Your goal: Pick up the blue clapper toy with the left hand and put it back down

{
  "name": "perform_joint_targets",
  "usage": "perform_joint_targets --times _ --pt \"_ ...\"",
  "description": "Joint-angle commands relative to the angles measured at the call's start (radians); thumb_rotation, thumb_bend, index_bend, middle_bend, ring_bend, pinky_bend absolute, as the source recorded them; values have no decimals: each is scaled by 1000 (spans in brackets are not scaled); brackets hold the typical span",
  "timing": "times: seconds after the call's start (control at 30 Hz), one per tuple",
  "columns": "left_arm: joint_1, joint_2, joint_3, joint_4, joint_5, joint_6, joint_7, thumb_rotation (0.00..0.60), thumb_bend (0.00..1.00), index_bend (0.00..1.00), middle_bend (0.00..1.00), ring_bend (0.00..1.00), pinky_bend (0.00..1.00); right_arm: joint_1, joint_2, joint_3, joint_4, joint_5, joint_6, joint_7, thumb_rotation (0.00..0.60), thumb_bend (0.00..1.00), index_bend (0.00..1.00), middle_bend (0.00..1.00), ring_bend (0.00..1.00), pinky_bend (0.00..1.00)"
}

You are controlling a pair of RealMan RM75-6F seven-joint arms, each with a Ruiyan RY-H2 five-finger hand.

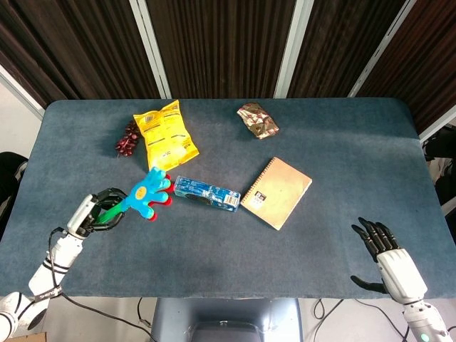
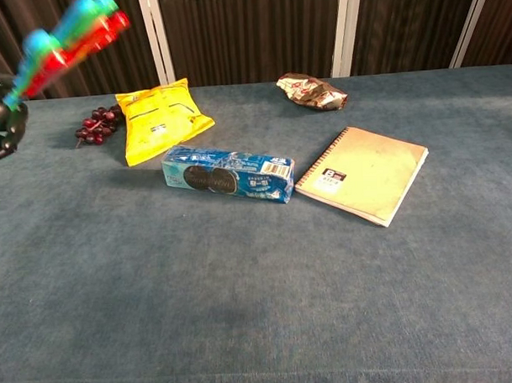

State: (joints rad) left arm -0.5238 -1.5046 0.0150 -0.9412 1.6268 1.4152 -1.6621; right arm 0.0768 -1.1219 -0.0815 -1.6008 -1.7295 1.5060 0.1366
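Left hand [image 1: 96, 213] at far left of table [image 1: 320, 142], about 8 o'clock from table centre, fingers wrapped round the green handle of clapper [image 1: 146, 192]. Clapper lifted off the cloth, blue palm tipped up and toward 2 o'clock, red leaf showing behind the blue one; in chest view blurred, slanting up and to the right from the hand. Clapper tip near the left end of cookie pack [image 1: 206, 193], in head view just beside it, contact not clear from that angle. Grapes [image 1: 128, 138] at 12 o'clock from the hand, lying flat, touching the left edge of chip bag [image 1: 165, 136]. Chip bag yellow, flat, long side running roughly 11 to 5 o'clock. Cookie pack blue, lying on its side at 5 o'clock from the chip bag, apart from it. Notebook [image 1: 276, 192] at 3 o'clock from the cookie pack, tan cover, spiral edge facing the pack, corner just beside the pack's right end. Crumpled wrapper [image 1: 257, 120] at 12 o'clock from the notebook, well apart, near the far edge. Right hand [image 1: 385, 253] at far right near the front edge, about 4 o'clock from table centre, fingers spread and apart, holding nothing, palm over the cloth.
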Motion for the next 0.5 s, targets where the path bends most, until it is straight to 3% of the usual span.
perform_joint_targets --times 0.03,0.1,0.17,0.3,0.37,0.5 --pt "23 136 -93 -163 -111 12 -752 600 630 855 821 657 984 -1 1 1 -1 -1 4 1 600 210 0 0 0 0" --pt "23 131 -85 -157 -90 12 -713 600 628 854 822 655 981 -2 1 -3 -2 -6 4 -1 600 210 0 0 0 0" --pt "20 111 -73 -128 -69 9 -580 600 618 860 827 658 985 -2 1 -3 -3 -8 6 1 600 210 0 0 0 0" --pt "14 31 -22 -19 18 31 -101 600 598 877 853 680 999 -4 5 -2 -2 -9 12 6 600 210 0 0 0 0" --pt "5 6 8 26 60 17 70 600 596 879 855 684 999 -3 5 -1 -2 -8 10 7 600 210 0 0 0 0" --pt "-3 -75 50 170 123 -24 605 600 600 879 856 684 998 -2 7 -5 -3 -12 7 11 600 209 0 0 0 0"
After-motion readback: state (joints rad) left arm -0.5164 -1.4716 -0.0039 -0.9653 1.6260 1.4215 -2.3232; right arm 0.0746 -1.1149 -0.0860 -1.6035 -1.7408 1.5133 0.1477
